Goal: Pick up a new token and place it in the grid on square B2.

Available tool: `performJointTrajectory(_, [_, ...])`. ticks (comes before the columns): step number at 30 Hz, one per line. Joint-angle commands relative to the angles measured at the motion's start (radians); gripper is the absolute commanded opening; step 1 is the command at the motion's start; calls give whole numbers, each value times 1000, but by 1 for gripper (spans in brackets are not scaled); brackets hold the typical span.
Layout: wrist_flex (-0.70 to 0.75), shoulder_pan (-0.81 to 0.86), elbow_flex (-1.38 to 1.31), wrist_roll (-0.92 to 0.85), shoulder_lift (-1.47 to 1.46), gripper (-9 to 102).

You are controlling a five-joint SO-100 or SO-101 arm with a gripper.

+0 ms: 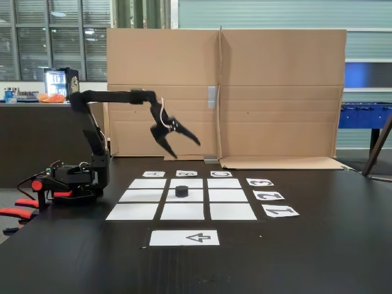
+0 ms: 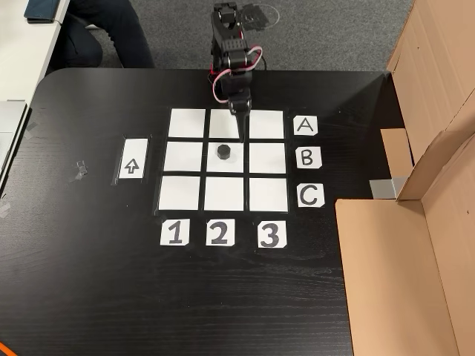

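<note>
The black token (image 1: 182, 190) (image 2: 223, 152) sits upright on square B2 (image 1: 195, 198) (image 2: 237, 166), the centre cell of the grid (image 1: 132, 212) (image 2: 185, 193). My gripper (image 1: 185, 148) hangs in the air above the grid's far rows, well clear of the token, open with nothing between its fingers. From above in a fixed view, the gripper (image 2: 239, 119) reaches over the middle cell of row A, just short of the token.
A white arrow strip (image 1: 184, 237) (image 2: 133, 163) lies beside the grid. Letter cards (image 2: 307, 157) and number cards (image 2: 218, 233) edge it. A cardboard wall (image 1: 275, 92) (image 2: 415, 222) borders the table. The arm base (image 1: 73, 177) stands at the table edge, and a person's legs (image 2: 104, 30) are behind it.
</note>
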Motion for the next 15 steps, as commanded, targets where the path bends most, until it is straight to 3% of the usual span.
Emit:
performJointTrajectory(1, [5, -35, 2, 17, 147, 35])
performJointTrajectory(15, [5, -235, 94, 133, 778, 31])
